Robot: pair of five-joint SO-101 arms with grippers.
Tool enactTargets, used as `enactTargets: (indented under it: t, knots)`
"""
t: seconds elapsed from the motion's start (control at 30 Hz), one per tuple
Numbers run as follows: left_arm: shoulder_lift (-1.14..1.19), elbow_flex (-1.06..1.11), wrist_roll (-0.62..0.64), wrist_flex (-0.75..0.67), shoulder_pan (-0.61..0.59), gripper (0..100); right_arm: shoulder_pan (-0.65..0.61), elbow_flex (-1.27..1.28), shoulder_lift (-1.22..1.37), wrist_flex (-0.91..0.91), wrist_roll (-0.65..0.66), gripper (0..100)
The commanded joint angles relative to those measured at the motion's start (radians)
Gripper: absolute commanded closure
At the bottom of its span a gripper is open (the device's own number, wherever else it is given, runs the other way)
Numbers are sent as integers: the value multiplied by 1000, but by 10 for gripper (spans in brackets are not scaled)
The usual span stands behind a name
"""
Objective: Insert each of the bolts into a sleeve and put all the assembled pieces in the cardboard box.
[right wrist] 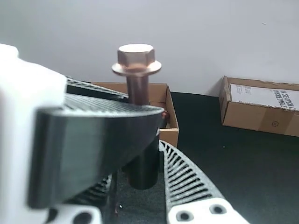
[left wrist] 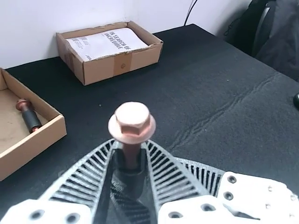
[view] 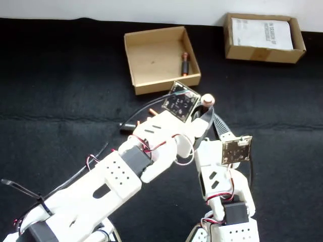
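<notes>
**Bolt stands in sleeve, held above the counter**

In the high view both arms meet just right of centre. Of the bolt (view: 207, 100), that view shows just the copper head, poking up past the left arm's wrist.

The left wrist view adds what lies beneath. The bolt's shaft drops into a dark sleeve (left wrist: 133, 175), and the left gripper (left wrist: 133, 154) is opening around that sleeve.

In the right wrist view the bolt stands upright at centre. The right gripper (right wrist: 140, 163) is at the sleeve's lower end, but I cannot tell whether it is clamped.

At the high view's upper centre, the cardboard box (view: 132, 55) holds one assembled piece (view: 184, 64) against its right wall. A second box (view: 262, 53), at the upper right, holds a printed sheet. Both boxes rest on the black counter (view: 60, 91).
</notes>
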Motion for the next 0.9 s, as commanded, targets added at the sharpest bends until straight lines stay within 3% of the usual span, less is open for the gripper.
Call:
enactTargets:
  t: [0.0,0.1,0.4,0.77,0.87]
  knots:
    - [-62,4,3,-5,19,818,-2,134,-15,-22,3,992]
    - [-119,-2,3,66,27,767,2,134,-15,-22,3,992]
    - [-262,1,3,288,25,762,41,134,-15,-22,3,992]
    - [-608,5,-5,373,-171,766,41,134,-15,-22,2,992]
    - [-700,5,-5,381,-251,809,41,116,-12,-21,0,992]
